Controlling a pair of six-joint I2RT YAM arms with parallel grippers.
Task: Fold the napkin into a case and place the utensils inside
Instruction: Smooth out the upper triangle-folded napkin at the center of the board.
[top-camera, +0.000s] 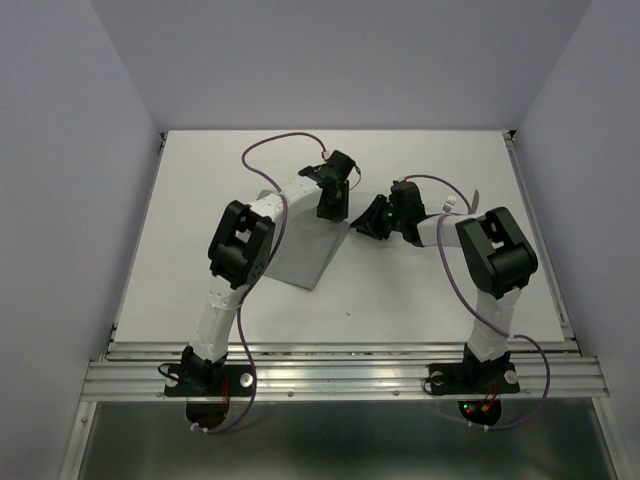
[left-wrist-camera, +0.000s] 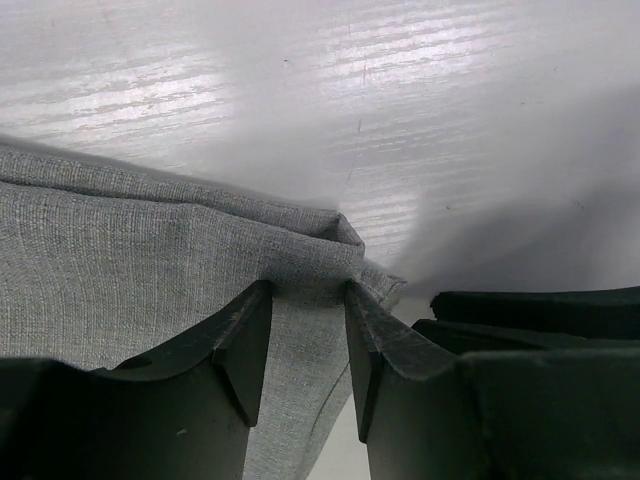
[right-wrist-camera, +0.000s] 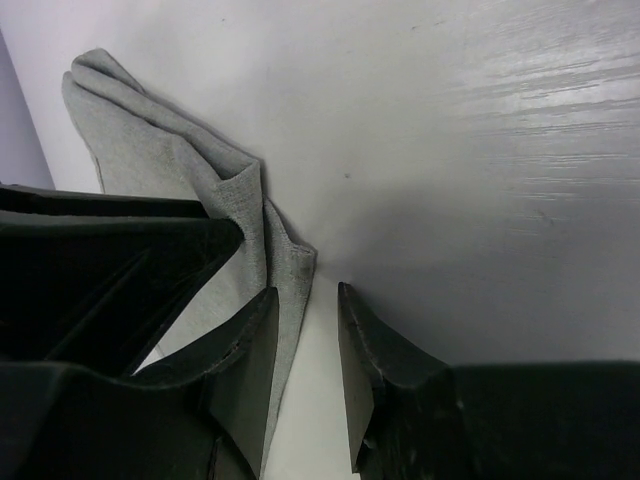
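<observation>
The grey napkin (top-camera: 305, 250) lies folded on the white table, with its right corner bunched up under both grippers. My left gripper (top-camera: 333, 205) points down at that corner. In the left wrist view its jaws (left-wrist-camera: 305, 290) stand apart astride the puckered napkin (left-wrist-camera: 120, 260), with cloth lying between the fingertips. My right gripper (top-camera: 375, 220) is just to the right of it. In the right wrist view its jaws (right-wrist-camera: 308, 295) are apart over bare table, and the napkin's (right-wrist-camera: 150, 160) folded edge runs beside the left finger. The utensils do not show clearly in any view.
The two gripper heads are very close together: the right one's dark fingers poke into the left wrist view's lower right side. Grey walls enclose the table (top-camera: 420, 290) on three sides. An aluminium rail (top-camera: 340, 365) runs along the near edge.
</observation>
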